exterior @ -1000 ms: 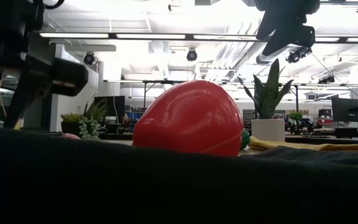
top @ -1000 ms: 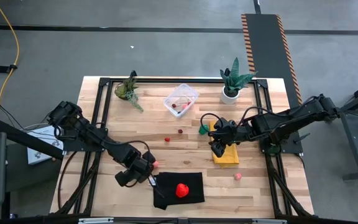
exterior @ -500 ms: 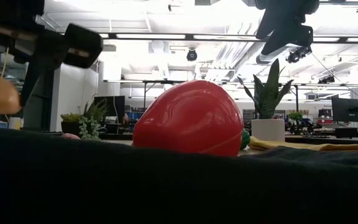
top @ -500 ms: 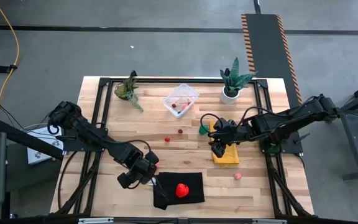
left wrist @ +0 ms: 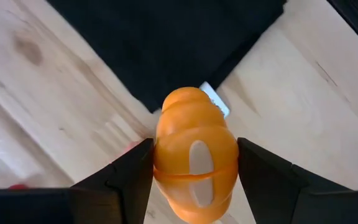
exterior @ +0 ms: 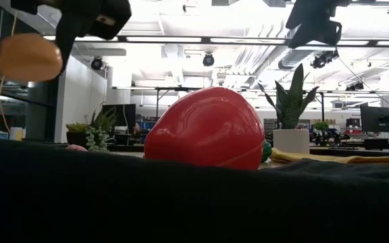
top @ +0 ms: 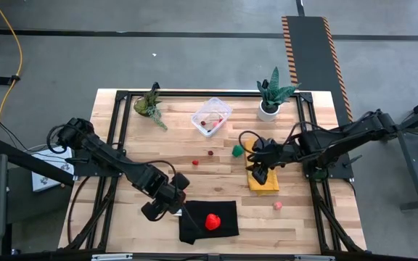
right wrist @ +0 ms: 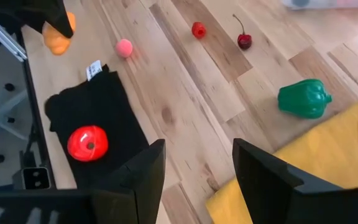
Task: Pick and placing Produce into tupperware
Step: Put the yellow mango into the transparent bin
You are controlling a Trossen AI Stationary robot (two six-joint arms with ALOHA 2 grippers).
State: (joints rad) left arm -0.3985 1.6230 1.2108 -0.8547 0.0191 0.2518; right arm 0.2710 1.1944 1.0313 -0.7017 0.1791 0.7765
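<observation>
The left hand (left wrist: 194, 180) grips an orange pumpkin-like piece of produce (left wrist: 194, 163) between its two fingers, raised clear of the worktop (top: 122, 145). Just beyond the hand lies a black cloth (top: 209, 221) with a red strawberry-like piece (top: 212, 221) resting on it. The step in hand looks like the carry: the pick seems done and the piece has yet to travel. The clear tupperware (top: 211, 117) sits well apart from the left hand, across the worktop between two potted plants, with a small red piece or two already inside it.

The right hand (right wrist: 194, 180) hovers over a yellow cloth (top: 263, 180) with its fingers parted and nothing between them; a green pepper (right wrist: 304, 98) lies just ahead of it, and a small red berry (right wrist: 198, 29) and a dark cherry (right wrist: 244, 40) lie farther off.

The next move calls for swinging the left hand over to the tub, past the loose berries, then stopping above the open tub before letting go.
</observation>
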